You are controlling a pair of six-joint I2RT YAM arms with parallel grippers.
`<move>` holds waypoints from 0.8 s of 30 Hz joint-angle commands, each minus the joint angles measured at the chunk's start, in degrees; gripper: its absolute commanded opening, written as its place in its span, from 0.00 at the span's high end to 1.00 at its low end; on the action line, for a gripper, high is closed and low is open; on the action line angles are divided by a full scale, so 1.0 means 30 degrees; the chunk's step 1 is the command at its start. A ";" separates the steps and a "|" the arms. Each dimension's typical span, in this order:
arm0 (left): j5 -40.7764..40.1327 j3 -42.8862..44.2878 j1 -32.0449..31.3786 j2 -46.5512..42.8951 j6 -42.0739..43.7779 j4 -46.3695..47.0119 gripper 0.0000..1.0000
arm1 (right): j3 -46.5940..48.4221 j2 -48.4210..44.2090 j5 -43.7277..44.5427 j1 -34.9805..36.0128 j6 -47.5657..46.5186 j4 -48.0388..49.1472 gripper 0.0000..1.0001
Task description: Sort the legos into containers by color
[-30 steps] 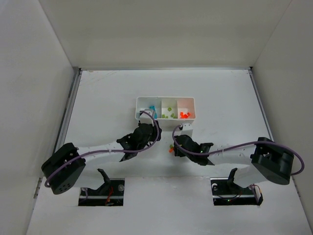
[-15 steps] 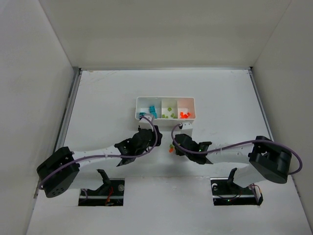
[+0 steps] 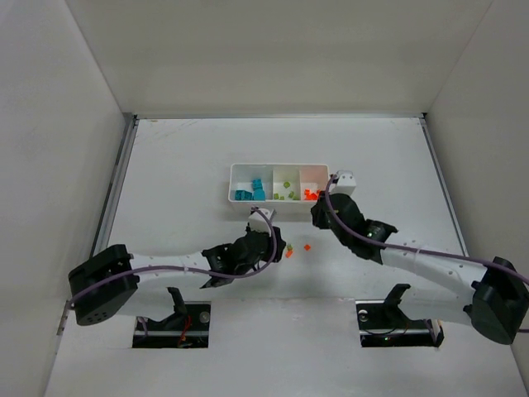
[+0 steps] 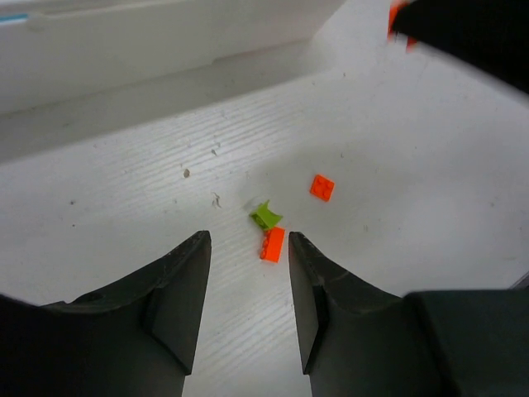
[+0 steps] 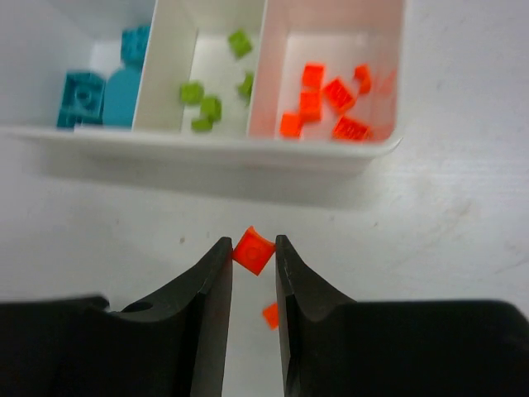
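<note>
Three loose legos: one lime green brick [image 4: 265, 215], a near orange brick [image 4: 273, 244] and a far orange brick [image 4: 322, 187] lie on the table [image 3: 182, 157], on the near side of the tray [image 5: 207, 142].
Right gripper [image 5: 252, 244]: closed narrow on a held orange brick [image 5: 253, 251], which sits cornerwise between the two fingertips, above the table.
Key relation, right side: the held orange brick hangs just short of the tray's near wall. The orange compartment [image 5: 331, 48] lies ahead and a little to the right of the fingers, so I judge the next move is forward over the wall, then release.
Right arm pose: stretched from its base at the near right, diagonally to the tray's right end, wrist raised.
Left gripper [image 4: 248, 240]: jaws moderately apart, nothing between them.
Key relation, left side: the lime green brick is just ahead of the gap, nearer to the right finger. The near orange brick is just beside it, close to that fingertip, with its long side roughly along the fingers. This arm is clearly the nearer one to the loose legos.
Left arm pose: low, reaching from the near left toward the middle of the table.
Risk: closing may catch both bricks together.
</note>
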 commanded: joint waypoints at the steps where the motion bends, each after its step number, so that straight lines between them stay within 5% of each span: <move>1: -0.0086 0.0473 -0.0679 0.0697 0.0446 0.0815 0.60 | 0.1816 0.0437 -0.0791 -0.1808 -0.2524 0.1254 0.74; 8: -0.0175 0.0825 -0.1267 0.2191 0.0886 0.1458 0.55 | 0.4044 0.3657 -0.2172 -0.4270 -0.3875 0.3278 0.72; 13: -0.0146 0.0884 -0.1150 0.3042 0.1004 0.2484 0.49 | 0.4574 0.4513 -0.2056 -0.4537 -0.3847 0.3573 0.51; 24: 0.0265 0.2171 -0.0886 0.5003 0.2029 0.3100 0.52 | 0.1559 0.1907 -0.1879 -0.3045 -0.2296 0.3690 0.55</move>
